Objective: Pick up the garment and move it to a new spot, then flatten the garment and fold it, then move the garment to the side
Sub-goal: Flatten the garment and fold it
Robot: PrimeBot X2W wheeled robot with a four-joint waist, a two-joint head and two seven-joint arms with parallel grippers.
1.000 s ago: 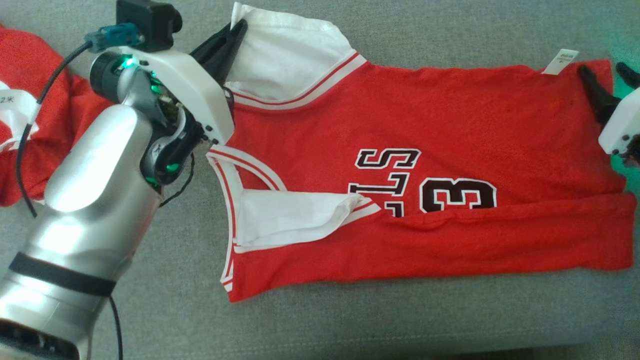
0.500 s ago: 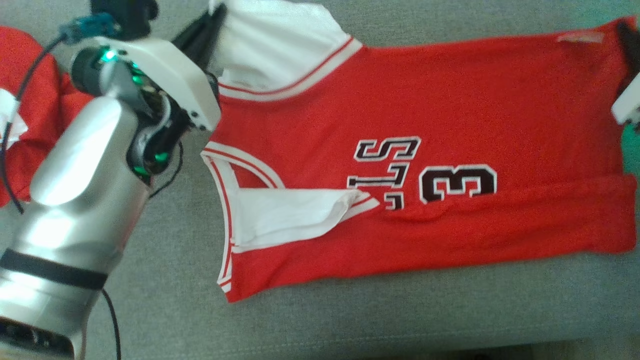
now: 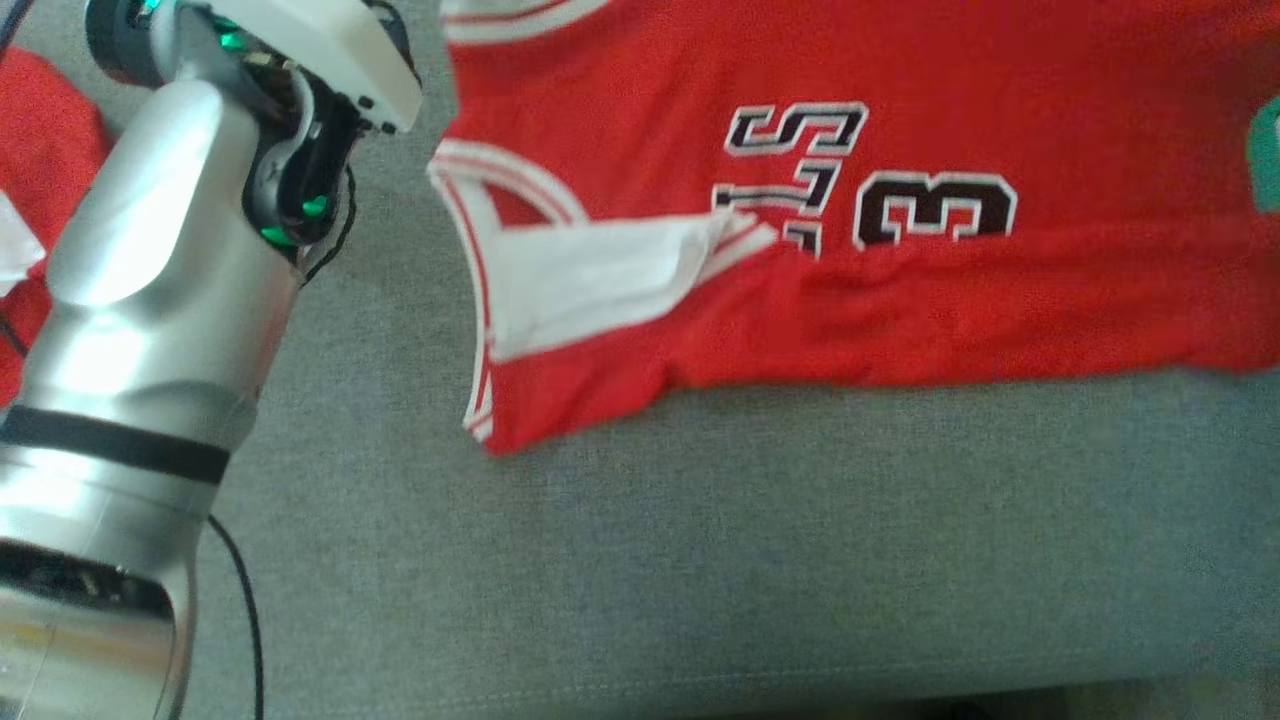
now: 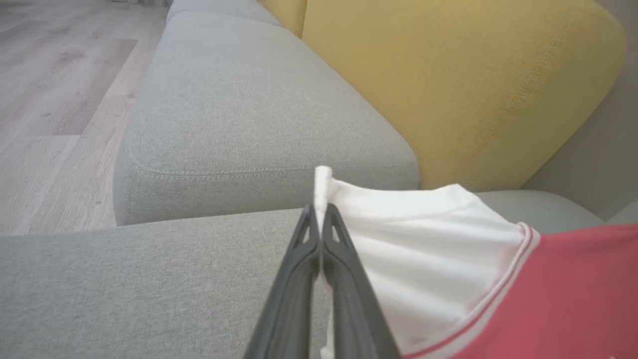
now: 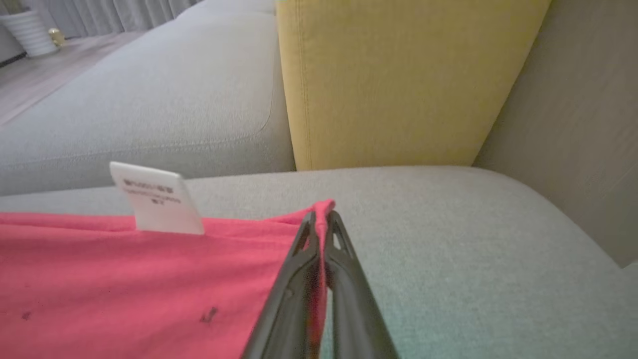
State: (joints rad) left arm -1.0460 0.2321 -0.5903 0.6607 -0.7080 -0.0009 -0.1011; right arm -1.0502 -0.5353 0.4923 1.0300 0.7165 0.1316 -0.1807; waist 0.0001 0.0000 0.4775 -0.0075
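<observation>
Red jersey garment [image 3: 900, 320] lies spread on grey sofa seat [image 3: 700, 560], with black-and-white lettering and a numeral 3 facing up. The near long edge is rumpled and looks folded over, and a white lining flap is turned out by the armhole. Left claw [image 4: 321, 213] is pinched tight on the white shoulder corner of the garment, the fabric edge poking up between the fingertips. Right claw [image 5: 321, 215] is clamped on the red corner at the other end, the cloth lifted slightly off the seat there. A white care label [image 5: 157, 199] stands up from the edge just beside it. Silver left forearm [image 3: 150, 300] is at the left of the head view, close beside the garment's neck end. Another red cloth [image 3: 50, 150] sits at the far left, apart from the garment. Yellow cushion [image 4: 448, 89] is behind the seat, and wood floor [image 4: 50, 99] lies beyond the sofa.
</observation>
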